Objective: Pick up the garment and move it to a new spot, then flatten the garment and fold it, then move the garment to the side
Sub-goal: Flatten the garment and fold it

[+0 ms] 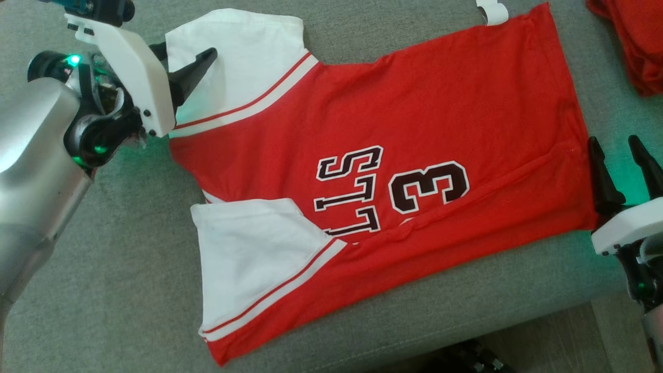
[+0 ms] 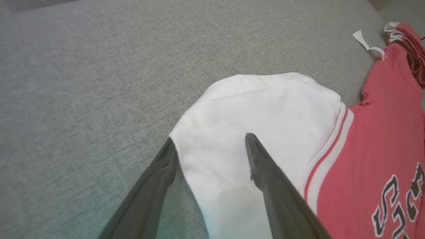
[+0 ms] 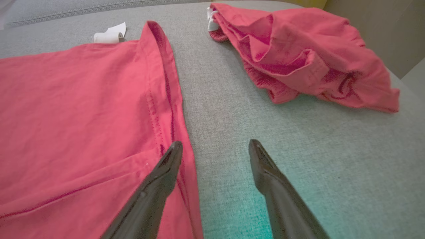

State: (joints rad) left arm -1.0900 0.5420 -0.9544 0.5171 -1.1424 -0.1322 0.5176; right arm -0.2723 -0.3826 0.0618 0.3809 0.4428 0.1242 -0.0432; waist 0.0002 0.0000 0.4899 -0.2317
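jersey [image 1: 414, 129]: flat on the couch [image 1: 129, 290] between your two claws, print up
left claw [image 2: 210, 136]: your fingers stand apart, empty, one tip over the white sleeve [image 2: 265, 109], the other at its edge
right claw [image 3: 215, 142]: spread wide, holding nothing; one tip over the hem [image 3: 167, 109], the other over bare couch
red heap [image 3: 298, 56]: crumpled ahead of your right claw, apart from the jersey

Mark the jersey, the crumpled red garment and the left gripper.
jersey [image 1: 424, 114], head view, red body panel above the lettering.
crumpled red garment [image 3: 298, 56], right wrist view, middle of the heap.
left gripper [image 2: 210, 137], left wrist view, midway between its fingertips.
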